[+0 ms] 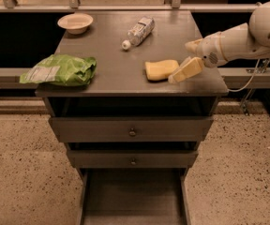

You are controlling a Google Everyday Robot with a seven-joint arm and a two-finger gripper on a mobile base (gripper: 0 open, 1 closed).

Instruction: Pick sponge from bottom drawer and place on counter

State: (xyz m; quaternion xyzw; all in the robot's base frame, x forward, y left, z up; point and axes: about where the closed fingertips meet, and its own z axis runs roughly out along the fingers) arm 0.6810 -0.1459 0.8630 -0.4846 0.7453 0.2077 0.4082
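Note:
The pale yellow sponge (pixel 159 70) lies flat on the counter (pixel 111 55), right of the middle and near its front edge. My gripper (pixel 181 62) is open just to the right of the sponge at counter height. Its lower cream finger (pixel 187 70) slants down with its tip beside the sponge's right edge, and the other finger sits higher and farther back. Nothing is held between them. The white arm reaches in from the right. The bottom drawer (pixel 132 196) is pulled out at the cabinet's foot, and the part of its grey floor that shows is bare.
A green snack bag (pixel 60 70) lies at the counter's front left. A small bowl (pixel 75 22) stands at the back left. A plastic bottle (pixel 137 32) lies on its side at the back middle. Two shallower drawers (pixel 132 131) above the bottom one are shut.

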